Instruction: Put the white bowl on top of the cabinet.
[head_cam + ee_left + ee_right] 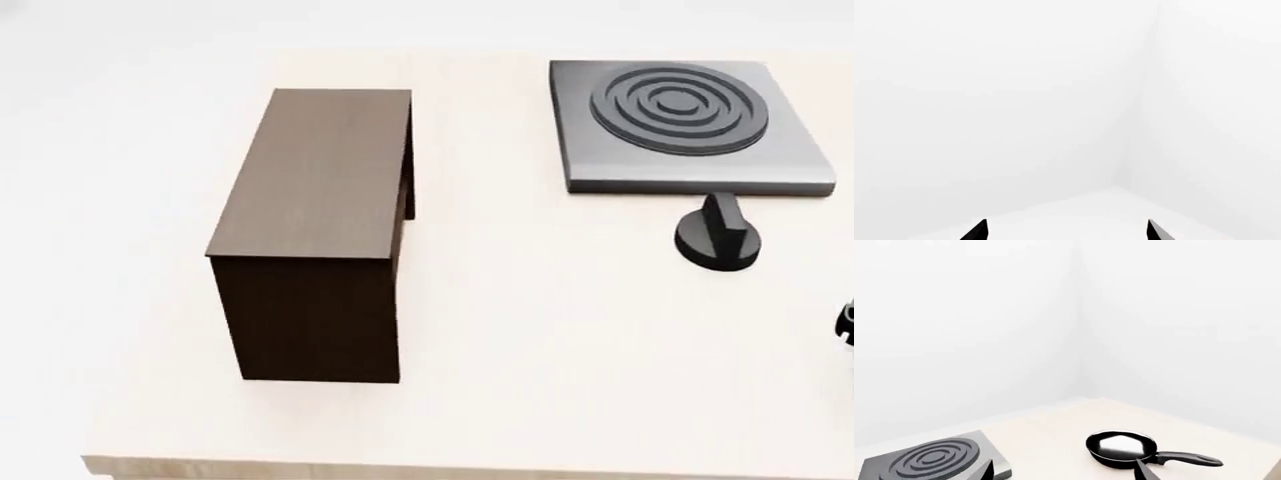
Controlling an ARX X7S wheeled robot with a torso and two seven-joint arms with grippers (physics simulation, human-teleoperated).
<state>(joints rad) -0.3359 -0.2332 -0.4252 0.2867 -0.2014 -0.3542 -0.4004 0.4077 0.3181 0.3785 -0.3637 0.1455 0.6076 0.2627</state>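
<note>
Left wrist view, left tool [1066, 231]: you see only two dark fingertips, set well apart, in front of bare white walls and floor. Nothing is between them.

Left wrist view, white bowl: not here. This camera gives you no bearing on it.

Head view, cabinet: the long, narrow, dark-brown wood-grain cabinet [324, 180] stands on the left half of the pale wooden worktop [561, 340], long axis running near to far, flat lighter top bare.

Head view, other things: the grey square stove plate with rings [683, 125] sits far right, a black knob [718, 238] just nearer than it.

Head view, white bowl: not in view; only a bit of the right arm shows, so you cannot judge which is nearer.

Right wrist view, right tool [1064, 472]: two dark tips apart, holding nothing.

Right wrist view, scene: stove plate on one side, a black round frying pan with a handle [1121, 448] on the other, well apart.

Right wrist view, white bowl: absent too. You likely must find it first, perhaps off to the right.
</note>
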